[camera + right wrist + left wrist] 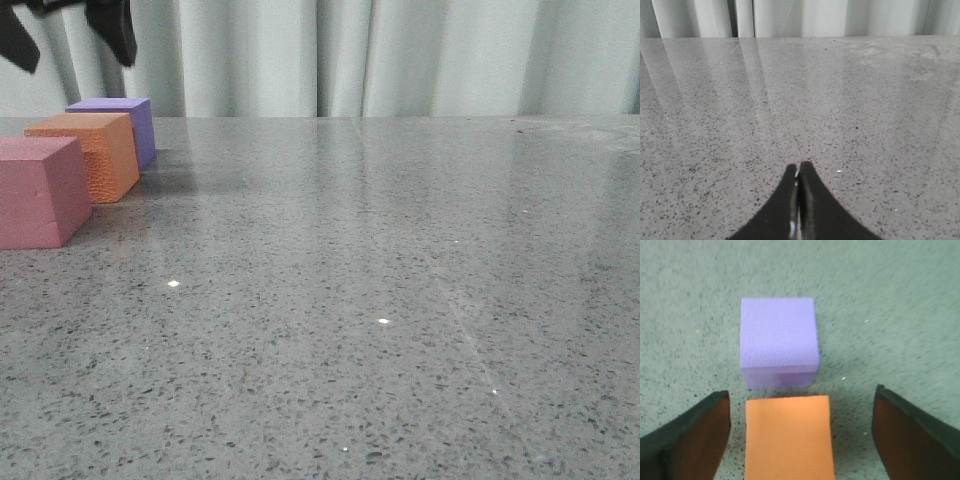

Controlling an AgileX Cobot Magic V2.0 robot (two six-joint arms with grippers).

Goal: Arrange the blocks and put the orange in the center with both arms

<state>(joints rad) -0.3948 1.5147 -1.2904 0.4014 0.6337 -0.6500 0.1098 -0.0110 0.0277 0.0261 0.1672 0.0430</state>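
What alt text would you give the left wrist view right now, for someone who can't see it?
The open left gripper hangs above the orange cube, one finger on each side and neither touching it. The purple cube sits just beyond the orange one, with a narrow gap between them, on the speckled grey table.
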